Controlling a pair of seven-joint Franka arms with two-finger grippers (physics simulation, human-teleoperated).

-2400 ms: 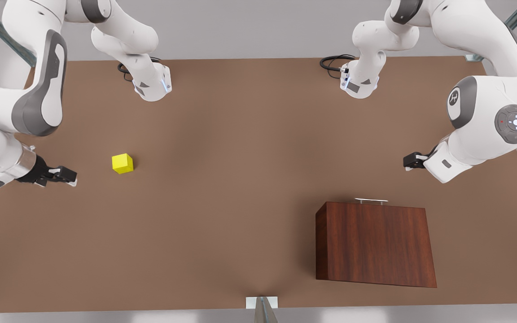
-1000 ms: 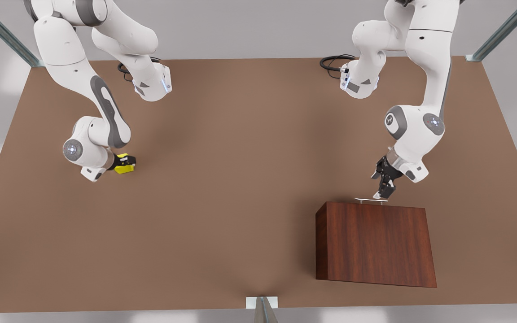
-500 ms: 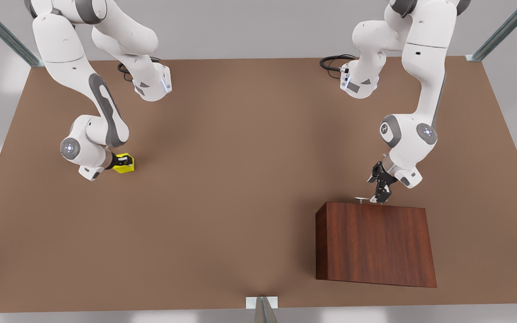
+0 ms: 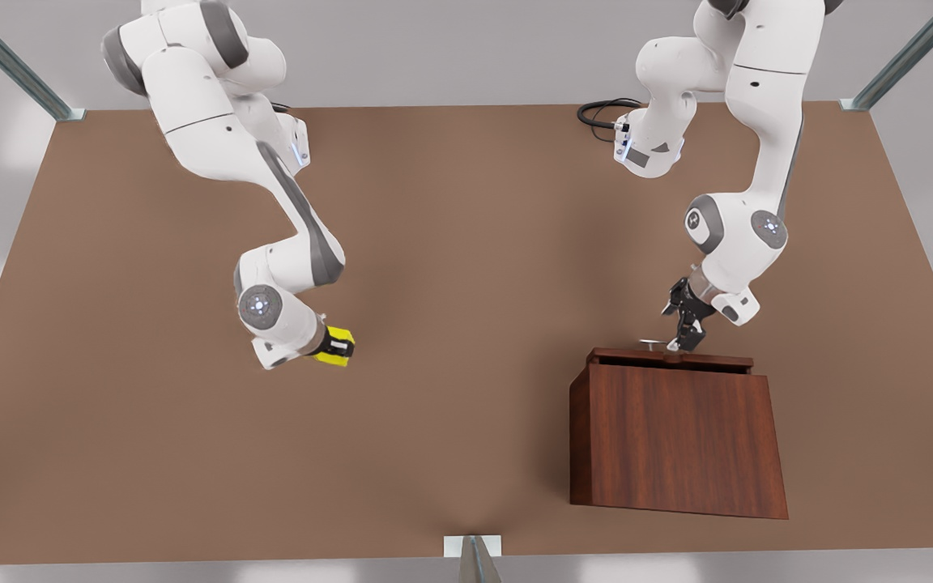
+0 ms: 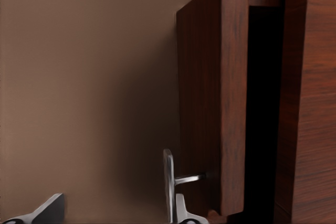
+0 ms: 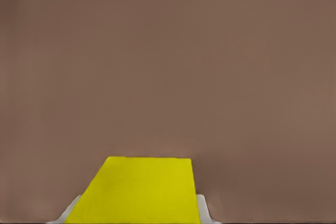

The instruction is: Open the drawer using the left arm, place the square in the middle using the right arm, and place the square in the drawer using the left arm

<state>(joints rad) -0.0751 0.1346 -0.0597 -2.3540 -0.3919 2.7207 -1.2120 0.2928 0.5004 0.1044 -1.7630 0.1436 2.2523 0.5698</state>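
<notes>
We note the right gripper (image 4: pixel 335 348) on the front view's left, fingers clamped on the square (image 4: pixel 334 346), a yellow cube held over bare table (image 4: pixel 450 340) left of the middle; the square (image 6: pixel 137 190) sits between its pale fingertips (image 6: pixel 202 211). The left gripper (image 4: pixel 683 334) stands at the handle (image 4: pixel 651 343) of the drawer (image 4: pixel 670 359), which is slid out a little from the cabinet (image 4: pixel 677 437). Its fingers (image 5: pixel 50 208) straddle the handle (image 5: pixel 169 184) with a wide gap, not closed
</notes>
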